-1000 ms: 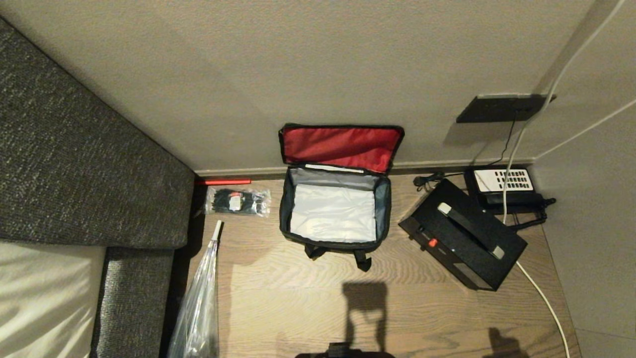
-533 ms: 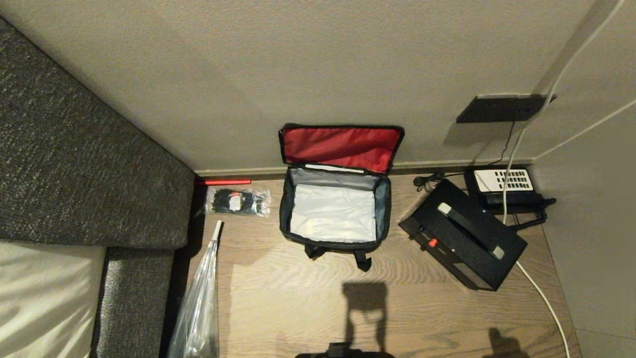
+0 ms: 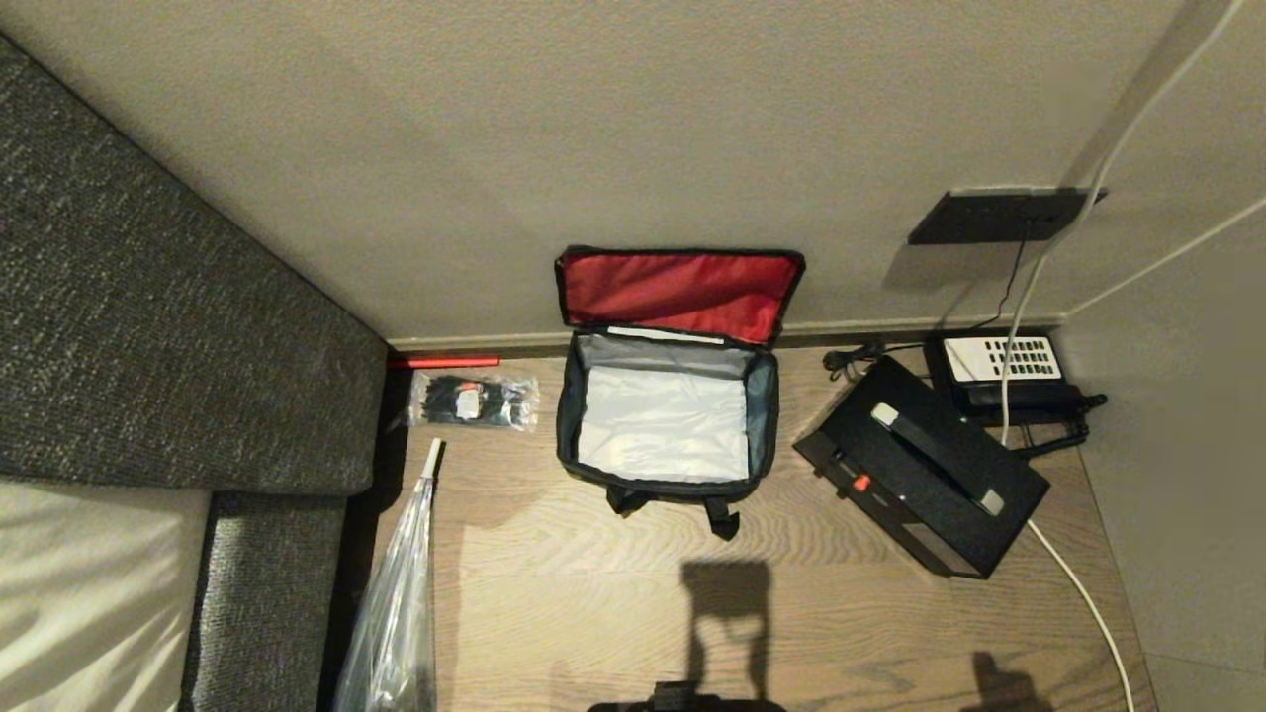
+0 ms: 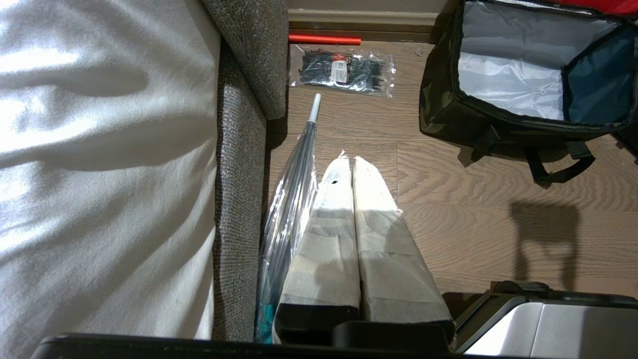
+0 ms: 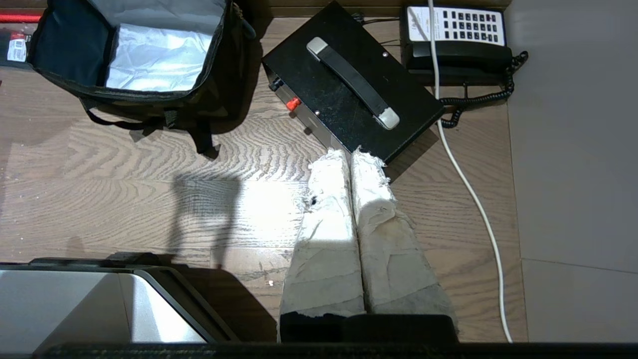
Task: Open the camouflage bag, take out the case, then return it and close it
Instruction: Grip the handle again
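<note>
On the wood floor (image 3: 554,603) the case (image 3: 920,480) lies right of the open, empty camouflage bag (image 3: 665,420), so with both grippers, left gripper (image 4: 347,159) and right gripper (image 5: 347,155), pinched shut and holding nothing, you open one wide and grab the handle (image 3: 938,445) in its middle.

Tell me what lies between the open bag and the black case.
Only bare wood floor separates the bag and case, shown in the head view.

Neither arm reaches into the head view. The left gripper (image 4: 353,158) points downward, its two pale tape-wrapped fingers (image 4: 333,209) pressed together along their whole length with nothing between them. The right gripper (image 5: 350,153) hangs in the same downward pose, its frayed white-wrapped fingers (image 5: 371,199) likewise closed against each other and empty.
</note>
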### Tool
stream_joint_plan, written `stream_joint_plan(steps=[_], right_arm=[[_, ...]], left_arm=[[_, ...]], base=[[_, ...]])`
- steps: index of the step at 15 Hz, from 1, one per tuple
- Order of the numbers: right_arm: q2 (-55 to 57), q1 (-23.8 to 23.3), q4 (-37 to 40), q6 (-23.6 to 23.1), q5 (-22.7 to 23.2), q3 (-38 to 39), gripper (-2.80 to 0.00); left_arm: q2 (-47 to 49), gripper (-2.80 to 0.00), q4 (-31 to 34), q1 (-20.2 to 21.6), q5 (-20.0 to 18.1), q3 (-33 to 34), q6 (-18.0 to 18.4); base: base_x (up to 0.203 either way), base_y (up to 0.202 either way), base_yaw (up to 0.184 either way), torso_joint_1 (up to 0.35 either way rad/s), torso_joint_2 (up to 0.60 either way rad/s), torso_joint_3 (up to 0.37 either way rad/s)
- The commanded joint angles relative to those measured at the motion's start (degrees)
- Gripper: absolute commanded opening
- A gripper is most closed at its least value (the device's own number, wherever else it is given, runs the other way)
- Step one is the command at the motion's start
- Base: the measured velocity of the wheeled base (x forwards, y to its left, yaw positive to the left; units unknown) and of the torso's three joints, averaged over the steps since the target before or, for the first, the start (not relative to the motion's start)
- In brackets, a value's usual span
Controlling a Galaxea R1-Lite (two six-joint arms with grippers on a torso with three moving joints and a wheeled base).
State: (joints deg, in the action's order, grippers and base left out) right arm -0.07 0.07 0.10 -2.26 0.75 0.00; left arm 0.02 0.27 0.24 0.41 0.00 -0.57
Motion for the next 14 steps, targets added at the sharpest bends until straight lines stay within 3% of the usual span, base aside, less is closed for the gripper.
stream_joint_plan(steps=[1, 14], right_arm=[[-0.28, 0.01, -0.01, -0.03, 0.04, 0.00, -2.80], [-0.19, 0.01, -0.01, -0.03, 0.04, 0.00, -2.80]], left_arm=[[-0.11, -2.80, 0.00, 0.02, 0.03, 0.18, -0.04], [-0.07, -2.80, -0.05, 0.02, 0.03, 0.18, 0.00]], base=[[0.000, 0.000, 0.000, 0.000, 0.00, 0.000], [0.000, 0.000, 0.000, 0.000, 0.00, 0.000]])
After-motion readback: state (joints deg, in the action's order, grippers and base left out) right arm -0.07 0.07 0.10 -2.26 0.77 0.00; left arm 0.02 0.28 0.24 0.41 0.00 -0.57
